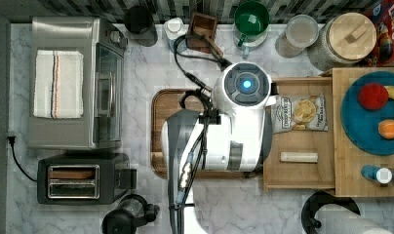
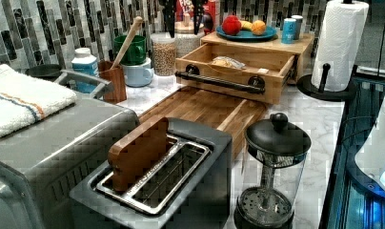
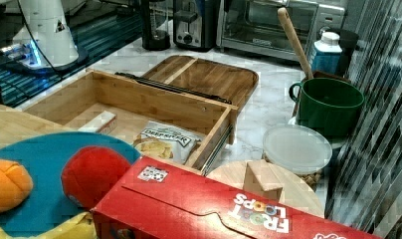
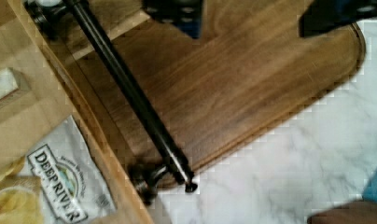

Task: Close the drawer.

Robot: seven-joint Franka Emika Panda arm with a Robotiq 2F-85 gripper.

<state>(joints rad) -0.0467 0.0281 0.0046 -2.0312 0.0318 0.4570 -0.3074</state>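
Wrist view has my gripper spread wide over the dark walnut board, gripping nothing. I see the light bamboo drawer pulled out, its black bar handle above that board.

The drawer stands open, its handle fronted by bare walnut board.

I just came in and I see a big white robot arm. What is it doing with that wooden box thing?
The robot arm is trying to close the drawer. The drawer is pulled wide open, with a bag of chips and a small pale block inside. The gripper hangs over the dark wooden board, close to the drawer's black handle but not touching it. No pushing has happened yet.
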